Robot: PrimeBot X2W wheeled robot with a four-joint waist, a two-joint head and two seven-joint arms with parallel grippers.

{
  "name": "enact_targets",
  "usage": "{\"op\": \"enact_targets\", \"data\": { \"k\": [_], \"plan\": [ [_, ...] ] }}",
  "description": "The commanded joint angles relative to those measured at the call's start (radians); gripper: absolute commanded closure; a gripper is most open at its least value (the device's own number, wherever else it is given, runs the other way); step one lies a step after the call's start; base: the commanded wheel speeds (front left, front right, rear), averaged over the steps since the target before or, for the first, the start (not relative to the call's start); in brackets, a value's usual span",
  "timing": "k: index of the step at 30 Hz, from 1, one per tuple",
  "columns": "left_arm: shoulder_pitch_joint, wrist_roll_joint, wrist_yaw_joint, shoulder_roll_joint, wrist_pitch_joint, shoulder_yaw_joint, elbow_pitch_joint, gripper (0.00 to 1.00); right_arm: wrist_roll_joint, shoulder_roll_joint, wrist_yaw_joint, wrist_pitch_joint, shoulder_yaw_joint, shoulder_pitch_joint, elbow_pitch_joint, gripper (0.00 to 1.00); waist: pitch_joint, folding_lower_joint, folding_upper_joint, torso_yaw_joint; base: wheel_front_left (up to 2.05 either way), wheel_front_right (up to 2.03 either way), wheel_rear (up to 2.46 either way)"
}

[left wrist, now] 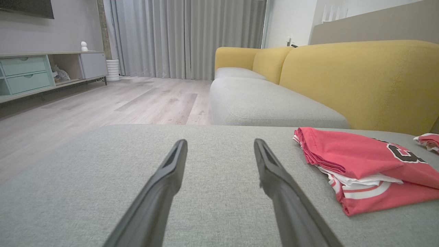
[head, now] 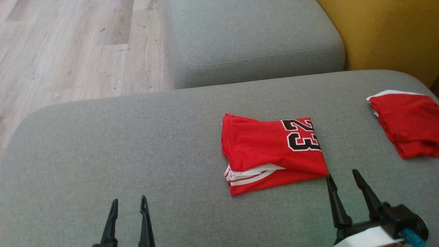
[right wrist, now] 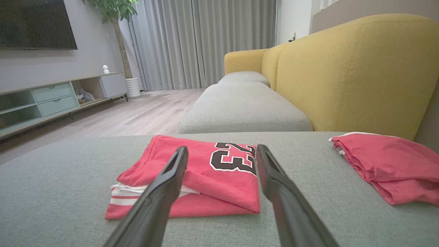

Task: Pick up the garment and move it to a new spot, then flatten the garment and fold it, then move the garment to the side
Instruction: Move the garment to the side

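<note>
A red garment [head: 271, 151] with a black "23" and white stripes lies folded flat on the grey sofa seat [head: 137, 147], right of centre. It lies at the right in the left wrist view [left wrist: 363, 168] and straight ahead in the right wrist view [right wrist: 202, 175]. My left gripper [head: 129, 203] stands open over bare cushion at the lower left, well apart from the garment. My right gripper [head: 343, 176] is open just off the garment's near right corner, nothing between its fingers. In their wrist views, both the left gripper [left wrist: 220, 144] and the right gripper [right wrist: 222, 150] show spread fingers.
A second red folded cloth [head: 408, 123] lies at the seat's far right edge. Another grey cushion [head: 253, 37] extends beyond, with the yellow backrest [head: 387, 31] on the right. Wooden floor [head: 68, 48] lies to the left. A TV cabinet [right wrist: 58, 99] and curtains stand further off.
</note>
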Motion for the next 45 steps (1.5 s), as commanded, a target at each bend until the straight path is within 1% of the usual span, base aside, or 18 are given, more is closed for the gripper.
{"op": "enact_targets", "data": {
  "k": [1, 11, 14, 16, 19, 21, 27, 31, 35, 37, 38, 39, 40, 41, 42, 45],
  "plan": [
    [-0.026, 0.010, -0.002, -0.006, -0.005, 0.041, -0.026, 0.00, -0.008, -0.007, -0.001, -0.011, 0.021, -0.025, -0.027, 0.00, -0.001, -0.0001, -0.0001, 0.000, 0.00, 0.00, 0.00],
    [-0.024, 0.010, -0.005, -0.006, -0.005, 0.043, -0.029, 0.00, -0.020, -0.007, -0.001, -0.011, 0.023, -0.023, -0.029, 0.00, 0.006, -0.0001, -0.0001, 0.007, 0.00, 0.00, 0.00],
    [-0.028, 0.005, 0.002, -0.006, -0.005, 0.044, -0.035, 0.00, -0.030, -0.006, -0.001, -0.011, 0.010, -0.028, -0.021, 0.00, 0.021, -0.0001, -0.0001, 0.010, 0.00, 0.00, 0.00],
    [-0.032, -0.009, 0.007, -0.006, -0.005, 0.044, -0.043, 0.00, -0.032, -0.001, -0.001, -0.011, -0.007, -0.035, -0.011, 0.00, 0.034, -0.0001, -0.0001, 0.012, 0.00, 0.00, 0.00],
    [-0.040, -0.055, 0.001, -0.006, -0.005, 0.040, -0.054, 0.00, -0.042, 0.002, -0.001, -0.011, -0.037, -0.066, 0.026, 0.00, 0.061, -0.0001, -0.0001, 0.013, 0.00, 0.00, 0.00],
    [-0.051, -0.050, 0.004, -0.006, -0.005, 0.037, -0.062, 0.00, -0.047, -0.004, -0.001, -0.011, -0.043, -0.105, 0.057, 0.00, 0.082, -0.0001, -0.0001, 0.013, 0.00, 0.00, 0.00],
    [-0.096, -0.014, 0.011, -0.006, -0.005, -0.001, -0.103, 0.00, -0.015, -0.040, -0.001, -0.011, -0.064, -0.277, 0.200, 0.00, 0.165, -0.0001, -0.0001, 0.026, 0.00, 0.00, 0.00],
    [-0.129, -0.001, 0.022, -0.006, -0.005, -0.033, -0.114, 0.00, 0.017, -0.080, -0.001, 0.004, -0.045, -0.416, 0.373, 0.00, 0.215, -0.0001, -0.0001, 0.043, 0.00, 0.00, 0.00],
    [-0.159, 0.001, 0.029, -0.006, -0.005, -0.063, -0.115, 0.00, 0.073, -0.106, -0.001, 0.075, 0.003, -0.540, 0.526, 0.00, 0.253, -0.0001, -0.0001, 0.063, 0.00, 0.00, 0.00],
    [-0.171, 0.000, 0.032, -0.006, -0.005, -0.073, -0.114, 0.00, 0.114, -0.110, -0.001, 0.092, 0.034, -0.581, 0.585, 0.00, 0.267, -0.0001, -0.0001, 0.071, 0.00, 0.00, 0.00],
    [-0.181, -0.001, 0.035, -0.006, -0.005, -0.081, -0.113, 0.00, 0.158, -0.109, -0.001, 0.120, 0.083, -0.608, 0.645, 0.00, 0.279, -0.0001, -0.0001, 0.079, 0.00, 0.00, 0.00],
    [-0.181, -0.001, 0.035, -0.006, -0.005, -0.081, -0.113, 0.00, 0.158, -0.109, -0.001, 0.120, 0.083, -0.608, 0.645, 0.00, 0.279, -0.0001, -0.0001, 0.079, 0.00, 0.00, 0.00],
    [-0.186, -0.002, 0.036, -0.006, -0.005, -0.084, -0.112, 0.00, 0.186, -0.106, -0.001, 0.134, 0.109, -0.617, 0.670, 0.15, 0.284, -0.0001, -0.0001, 0.081, 0.00, 0.00, 0.00],
    [-0.190, -0.002, 0.038, -0.006, -0.005, -0.088, -0.112, 0.00, 0.213, -0.103, -0.001, 0.144, 0.133, -0.623, 0.689, 0.58, 0.288, -0.0001, -0.0001, 0.083, 0.00, 0.00, 0.00],
    [-0.193, -0.002, 0.040, -0.006, -0.005, -0.090, -0.113, 0.00, 0.235, -0.105, -0.001, 0.144, 0.159, -0.629, 0.700, 1.00, 0.292, -0.0001, -0.0001, 0.084, 0.00, 0.00, 0.00],
    [-0.200, 0.001, 0.051, -0.006, -0.005, -0.088, -0.121, 0.00, 0.286, -0.126, -0.001, 0.107, 0.209, -0.650, 0.713, 1.00, 0.309, -0.0001, -0.0001, 0.074, 0.00, 0.00, 0.00]
  ]
}}
